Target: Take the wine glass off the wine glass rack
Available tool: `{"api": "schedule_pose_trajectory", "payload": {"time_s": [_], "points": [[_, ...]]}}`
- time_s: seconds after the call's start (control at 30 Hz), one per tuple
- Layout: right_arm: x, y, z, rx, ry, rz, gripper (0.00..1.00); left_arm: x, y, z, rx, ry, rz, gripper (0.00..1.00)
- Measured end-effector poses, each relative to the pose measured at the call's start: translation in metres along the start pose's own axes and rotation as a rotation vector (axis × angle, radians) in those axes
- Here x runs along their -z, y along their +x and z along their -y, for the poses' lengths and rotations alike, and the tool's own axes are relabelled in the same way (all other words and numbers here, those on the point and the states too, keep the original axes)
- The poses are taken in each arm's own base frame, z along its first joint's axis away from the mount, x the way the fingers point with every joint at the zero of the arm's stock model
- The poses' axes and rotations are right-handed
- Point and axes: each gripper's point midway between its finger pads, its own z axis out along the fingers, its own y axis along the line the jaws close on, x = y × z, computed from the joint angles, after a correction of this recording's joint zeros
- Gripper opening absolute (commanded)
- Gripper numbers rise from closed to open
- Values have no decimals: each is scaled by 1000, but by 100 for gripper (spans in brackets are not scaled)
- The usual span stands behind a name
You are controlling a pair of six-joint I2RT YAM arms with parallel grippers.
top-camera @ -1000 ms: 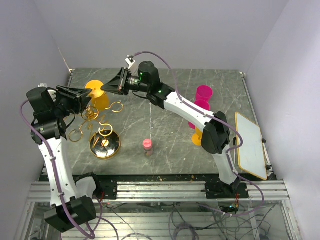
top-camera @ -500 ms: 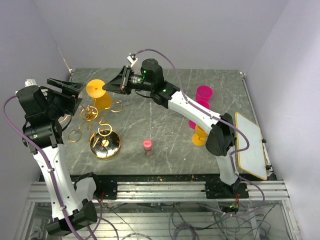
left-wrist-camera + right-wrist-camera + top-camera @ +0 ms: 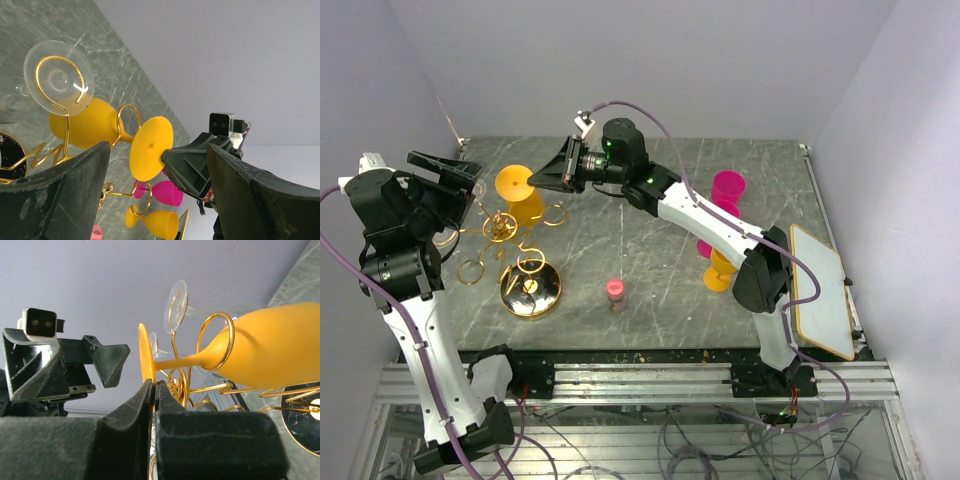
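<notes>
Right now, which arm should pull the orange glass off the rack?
Right. The right gripper is shut on the glass's foot, so it probably only needs to slide it off the rack. The left gripper is open to the side, holding nothing.

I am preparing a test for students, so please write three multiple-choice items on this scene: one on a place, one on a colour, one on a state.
1. Where does the right gripper grip the wine glass?
A. the round foot
B. the bowl
C. the rim
2. What colour is that glass?
A. pink
B. orange
C. blue
3. How is the left gripper?
A. shut on a bottle
B. shut on a clear glass
C. open, holding nothing
Key: 1 A, the jaws pinch the foot's edge; 2 B, bowl and foot are orange; 3 C, its jaws stand wide apart.
</notes>
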Motion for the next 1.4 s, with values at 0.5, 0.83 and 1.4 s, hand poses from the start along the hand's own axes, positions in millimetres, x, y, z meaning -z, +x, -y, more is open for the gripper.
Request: {"api": "schedule_pose_trajectory", "payload": {"time_s": [0.5,0.83,1.4], "points": [[1,10,7,-1,28,-43,0,14,-13,15,-68,18,62,94],[5,3,33,17,133,-12,0,21,-24,37,-185,73,82,95],[114,-69,18,339,215,188,0,-7,-3,61,-302,190,-80,94]]}}
